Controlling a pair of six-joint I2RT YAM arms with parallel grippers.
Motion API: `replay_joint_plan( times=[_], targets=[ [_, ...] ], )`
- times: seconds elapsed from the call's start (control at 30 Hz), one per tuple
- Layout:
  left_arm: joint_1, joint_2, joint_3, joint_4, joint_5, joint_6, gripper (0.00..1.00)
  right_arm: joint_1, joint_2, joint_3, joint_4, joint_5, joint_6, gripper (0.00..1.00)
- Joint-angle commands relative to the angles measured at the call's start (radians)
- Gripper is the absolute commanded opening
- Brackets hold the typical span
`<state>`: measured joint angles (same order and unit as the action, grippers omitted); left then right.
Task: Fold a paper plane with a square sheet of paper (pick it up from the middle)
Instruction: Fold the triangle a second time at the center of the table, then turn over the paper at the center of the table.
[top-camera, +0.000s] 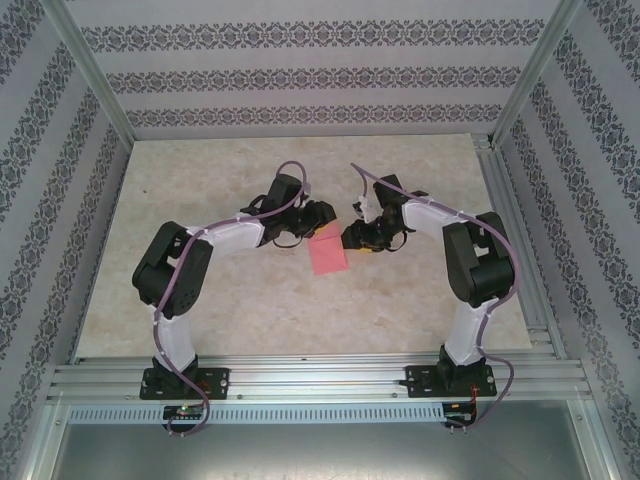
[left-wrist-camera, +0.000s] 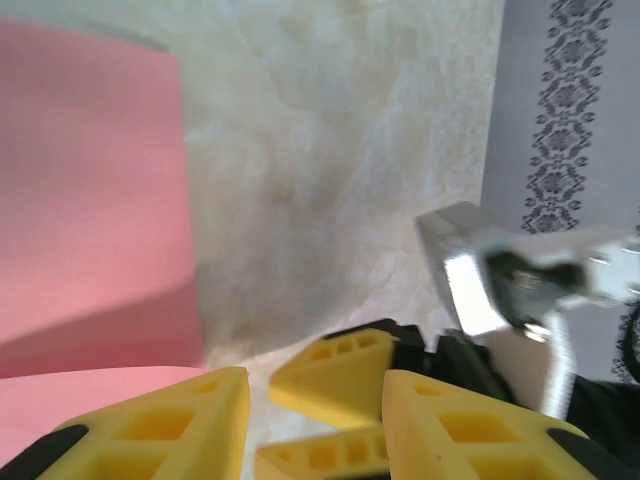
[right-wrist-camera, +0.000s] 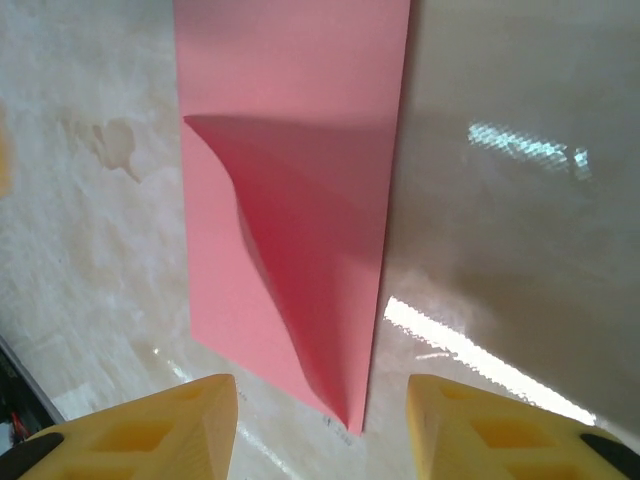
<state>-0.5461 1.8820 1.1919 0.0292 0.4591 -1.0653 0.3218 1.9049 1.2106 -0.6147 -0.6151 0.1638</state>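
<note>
Gaping right gripper (right-wrist-camera: 322, 395) frames the near corner of the square sheet of paper (right-wrist-camera: 290, 120), lying on the table (top-camera: 250, 310). Right wrist view: folded flap lifting; top view: flat pink patch. Likewise spread, left gripper (left-wrist-camera: 315, 385) sits beside the sheet.

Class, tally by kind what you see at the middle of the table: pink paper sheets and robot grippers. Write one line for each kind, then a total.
Pink paper sheet: 1
Grippers: 2 (left gripper, right gripper)
Total: 3
</note>
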Motion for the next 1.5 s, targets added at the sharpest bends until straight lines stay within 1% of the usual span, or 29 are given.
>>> replay_joint_plan(
  times=[0.0,0.13,0.27,0.37,0.5,0.57,0.63,0.67,0.83,0.9,1.03,1.07,1.3,1.4,1.47],
  targets=[
    [0.029,-0.049,-0.050,-0.045,-0.041,0.034,0.41,0.024,0.044,0.063,0.007,0.016,-0.003,0.49],
    [0.038,-0.072,-0.097,-0.049,-0.049,0.035,0.41,0.047,0.082,0.106,-0.015,0.037,-0.017,0.49],
    [0.041,-0.083,-0.124,-0.049,-0.049,0.035,0.41,0.048,0.110,0.121,-0.016,0.051,-0.014,0.49],
    [0.042,-0.084,-0.129,-0.050,-0.047,0.034,0.40,0.052,0.120,0.127,-0.022,0.059,-0.019,0.47],
    [0.042,-0.081,-0.122,-0.054,-0.042,0.037,0.40,0.051,0.133,0.122,-0.015,0.056,-0.018,0.46],
    [0.043,-0.078,-0.117,-0.058,-0.042,0.038,0.40,0.052,0.141,0.124,-0.009,0.033,-0.018,0.46],
    [0.042,-0.071,-0.115,-0.057,-0.038,0.038,0.40,0.053,0.144,0.126,0.000,0.009,-0.013,0.42],
    [0.042,-0.069,-0.112,-0.056,-0.036,0.038,0.40,0.054,0.142,0.126,0.004,0.002,-0.013,0.42],
    [0.042,-0.063,-0.118,-0.054,-0.036,0.036,0.40,0.053,0.129,0.126,0.012,-0.012,-0.005,0.37],
    [0.042,-0.057,-0.116,-0.050,-0.030,0.037,0.40,0.053,0.132,0.128,0.016,-0.031,-0.001,0.33],
    [0.043,-0.047,-0.114,-0.045,-0.021,0.034,0.39,0.053,0.133,0.122,0.027,-0.041,0.008,0.30],
    [0.042,-0.048,-0.117,-0.045,-0.023,0.034,0.39,0.053,0.135,0.124,0.029,-0.042,0.011,0.27],
    [0.043,-0.050,-0.121,-0.044,-0.023,0.034,0.38,0.053,0.137,0.122,0.049,-0.065,0.030,0.26],
    [0.044,-0.050,-0.122,-0.045,-0.022,0.034,0.38,0.053,0.123,0.118,0.049,-0.063,0.034,0.20],
    [0.044,-0.051,-0.123,-0.048,-0.025,0.038,0.38,0.053,0.108,0.119,0.038,-0.060,0.033,0.14]
  ],
)
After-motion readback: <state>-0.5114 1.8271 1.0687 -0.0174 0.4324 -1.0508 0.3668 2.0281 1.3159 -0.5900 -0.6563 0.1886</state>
